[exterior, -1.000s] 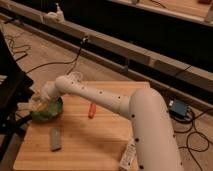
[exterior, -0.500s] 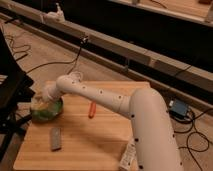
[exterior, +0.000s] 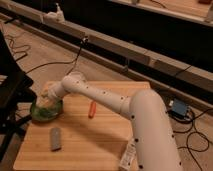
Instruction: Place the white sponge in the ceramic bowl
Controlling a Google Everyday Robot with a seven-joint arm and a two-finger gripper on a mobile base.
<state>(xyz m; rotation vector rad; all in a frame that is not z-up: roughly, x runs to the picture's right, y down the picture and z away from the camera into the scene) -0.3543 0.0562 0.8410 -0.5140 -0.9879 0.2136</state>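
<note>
The green ceramic bowl (exterior: 45, 112) sits at the left edge of the wooden table (exterior: 100, 137). My white arm reaches across from the lower right, and the gripper (exterior: 48, 96) hangs right over the bowl, just above its rim. At the gripper's tip, inside the bowl's outline, shows a pale off-white patch that looks like the white sponge (exterior: 49, 102). I cannot make out whether it is held or resting in the bowl.
A dark grey narrow block (exterior: 55, 138) lies on the table in front of the bowl. A small orange object (exterior: 92, 109) lies mid-table, and a white packet (exterior: 127, 157) at the front edge. A black chair (exterior: 10, 90) stands left of the table, with cables on the floor.
The arm and gripper stay over the bowl in nearly the same pose. Nothing on the table has shifted.
</note>
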